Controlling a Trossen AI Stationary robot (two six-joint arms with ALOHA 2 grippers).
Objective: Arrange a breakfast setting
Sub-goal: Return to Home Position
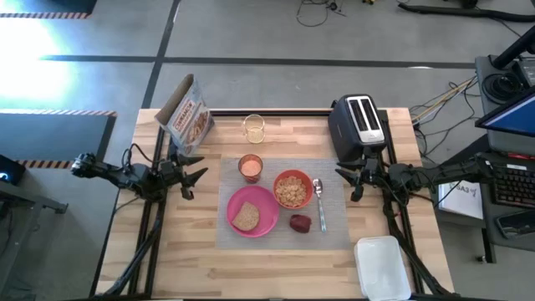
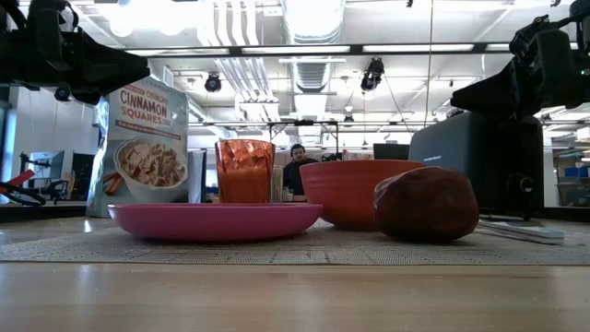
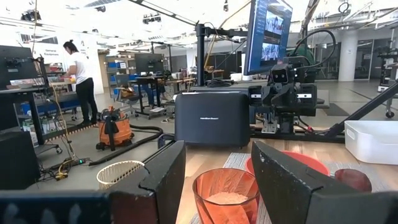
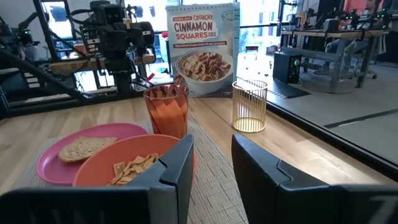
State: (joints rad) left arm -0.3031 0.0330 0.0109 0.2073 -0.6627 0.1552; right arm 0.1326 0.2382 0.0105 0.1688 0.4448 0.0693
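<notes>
High view, largest first: the wooden table [image 1: 192, 267] has an arm at each side of mid-frame. The left gripper [image 1: 201, 167] sits just off the left edge of the grey mat [image 1: 334, 238], and the right gripper [image 1: 344, 182] sits at its right edge. Both claws are spread and hold nothing, as the wrist views also show. The mat is a thin, woven-looking rectangle at frame centre.

At its lower left sits the pink plate [image 1: 263, 201], round, shallow and smooth. To the right of the plate is the orange-red bowl [image 1: 310, 194], deep-walled and filled with cereal squares. Above the plate stands the orange cup [image 1: 251, 167], translucent with a ribbed wall. Below the bowl rests the red apple [image 1: 301, 222], rounded and dull-skinned. The toast slice [image 1: 245, 216], coarse and brown, lies flat on the plate. The spoon [image 1: 319, 201], slim and shiny, lies along the bowl's right side.

I judge the setting laid; only parking the arms seems left.
</notes>
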